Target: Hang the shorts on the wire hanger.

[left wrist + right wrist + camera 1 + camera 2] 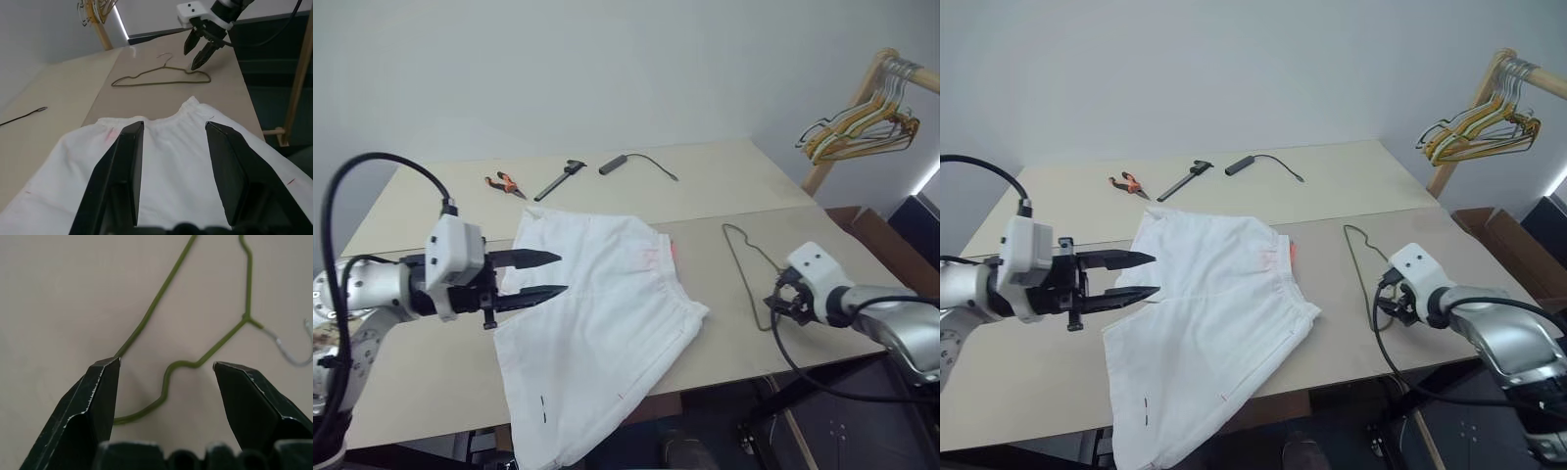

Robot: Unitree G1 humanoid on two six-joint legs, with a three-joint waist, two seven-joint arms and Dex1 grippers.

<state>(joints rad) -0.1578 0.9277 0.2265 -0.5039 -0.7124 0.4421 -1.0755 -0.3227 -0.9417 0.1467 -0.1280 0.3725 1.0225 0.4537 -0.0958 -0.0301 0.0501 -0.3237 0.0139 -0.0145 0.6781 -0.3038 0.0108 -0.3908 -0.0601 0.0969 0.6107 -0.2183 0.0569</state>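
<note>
Shorts (597, 323): one pair, white, spread flat on the worktop (724, 186) towards its near edge, one leg overhanging that edge; gathered waistband faces the right end of the worktop, with a red mark near it.

Wire hanger (747, 269): one, thin and dark, lying flat on the worktop just beside the waistband, apart from the cloth; hook towards the right end.

Left gripper (546, 275): level above the left part of the shorts, pointing towards the right end; jaws apart, nothing between them.

Right gripper (200, 50): tilted down over the near corner of the hanger; jaws apart with the wire between them; contact cannot be confirmed.

Far edge of the worktop, four items: one pair of orange-handled pliers (504, 183); one black caliper (559, 179); one black cylindrical tool (613, 164); its one thin cable (658, 164).

Beyond the right end: one wooden rack (847, 113) carrying a bundle of hangers (857, 122); their count cannot be told.
</note>
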